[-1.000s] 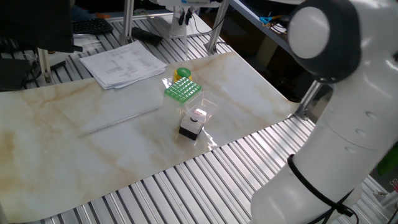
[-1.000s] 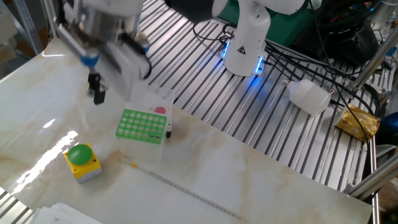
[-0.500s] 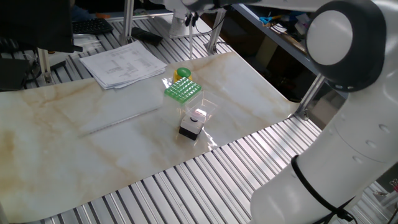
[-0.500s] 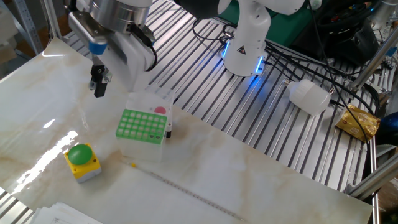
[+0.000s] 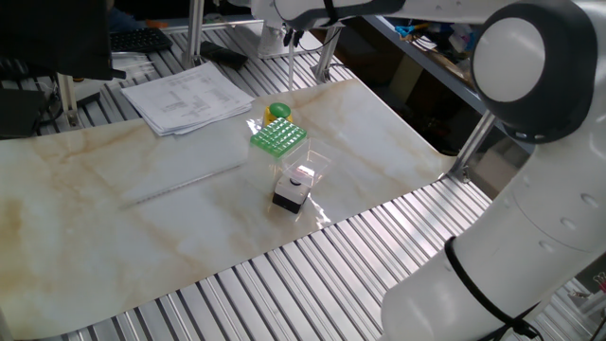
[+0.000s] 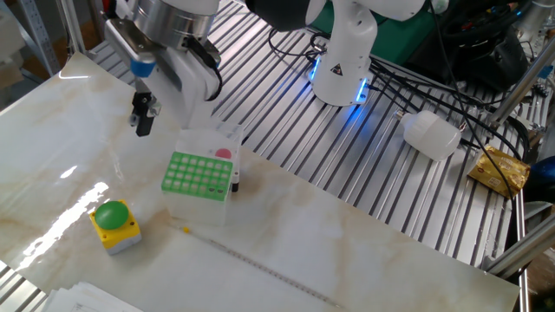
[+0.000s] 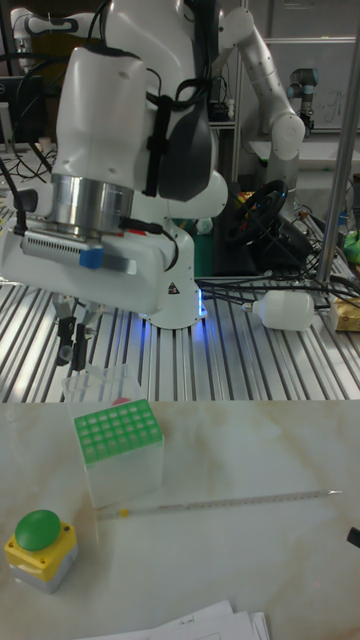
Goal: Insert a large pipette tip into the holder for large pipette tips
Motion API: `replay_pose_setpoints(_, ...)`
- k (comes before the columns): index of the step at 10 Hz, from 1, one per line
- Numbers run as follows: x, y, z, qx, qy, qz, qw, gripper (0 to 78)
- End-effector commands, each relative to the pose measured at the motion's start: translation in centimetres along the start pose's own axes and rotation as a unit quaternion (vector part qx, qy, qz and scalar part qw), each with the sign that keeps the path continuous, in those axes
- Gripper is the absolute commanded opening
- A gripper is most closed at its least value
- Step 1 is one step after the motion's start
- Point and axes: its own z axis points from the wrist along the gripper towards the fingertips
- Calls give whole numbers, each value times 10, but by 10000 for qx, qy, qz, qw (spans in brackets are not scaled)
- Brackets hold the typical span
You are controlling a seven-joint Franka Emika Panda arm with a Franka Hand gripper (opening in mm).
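Marble-patterned table (image 6: 364, 251) carries the holder for large pipette tips (image 6: 198, 174), green plate up, beside a yellow box with green button (image 6: 114, 224). Gripper (image 6: 141, 117) hangs above the table, apart from the holder; jaws are nearly closed. Large pipette tip held between the jaws.

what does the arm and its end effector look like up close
The arm has glossy white rounded shells with black bands at the joints. Near the wrist sits a ribbed silver metal ring above a flat white bar carrying a small blue tag. A black cable runs down the side. The end effector has slim black fingers.
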Motion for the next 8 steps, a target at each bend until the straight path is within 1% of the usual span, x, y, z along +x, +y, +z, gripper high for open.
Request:
replay_pose_setpoints(1,5,2,3,-28,-68,98,9999,12)
replay_pose_setpoints(3,8,5,8,-43,-125,144,9998,12)
replay_pose_setpoints(8,14,7,19,-91,-191,194,9996,12)
